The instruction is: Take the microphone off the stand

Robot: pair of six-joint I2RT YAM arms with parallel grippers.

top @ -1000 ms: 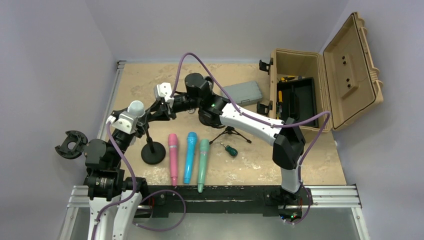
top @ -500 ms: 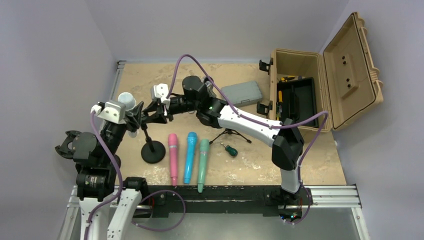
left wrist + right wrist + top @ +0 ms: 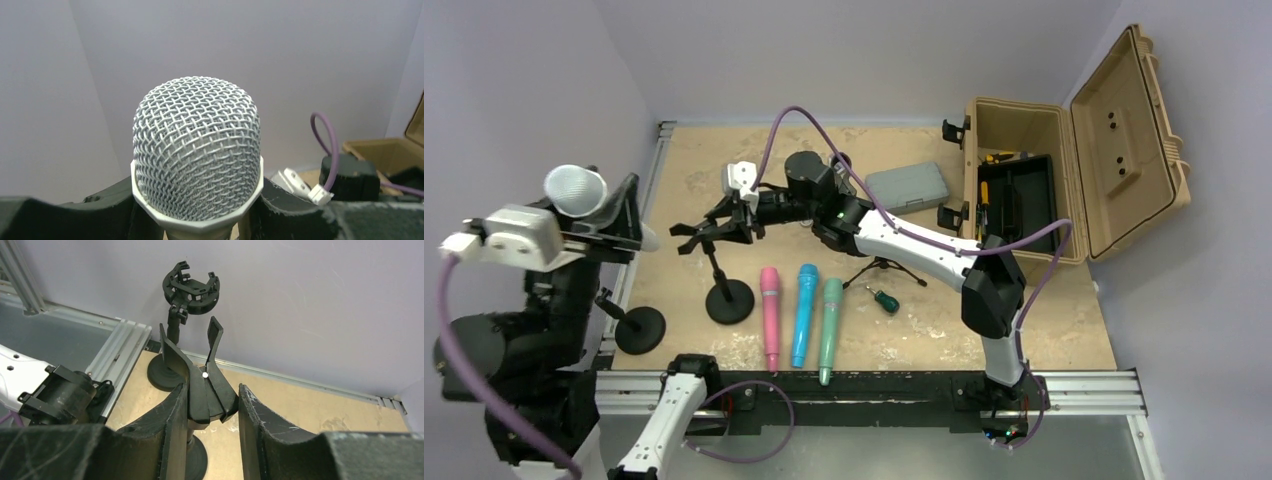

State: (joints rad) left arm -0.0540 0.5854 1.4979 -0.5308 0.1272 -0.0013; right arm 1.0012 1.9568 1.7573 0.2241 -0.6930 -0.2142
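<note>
Now that the microphone has been lifted clear of its clip, the holdings are listed by size.

1. Table [image 3: 1044,330]: sandy top, occupied as below.
2. Tan case [image 3: 1024,190]: lid open, placed at 2 o'clock.
3. Left gripper [image 3: 197,207]: clenched on the microphone [image 3: 196,150], whose mesh head is seen between the fingers. It has been raised within the last second from beside the stand to 9 o'clock, high over the table edge and well apart from the stand.
4. Right gripper [image 3: 210,392]: placed around the forked clip [image 3: 202,375] at the stand's top. The jaws have been eased slightly and a thin gap is seen on 1 side, so the clip is judged released.
5. Stand [image 3: 730,300]: upright at 8 o'clock of centre, its clip emptied.
6. 3 coloured microphones [image 3: 804,315]: laid side by side at 6 o'clock.

Judgement: removal is taken as done; only setting the microphone down is thought to remain.
</note>
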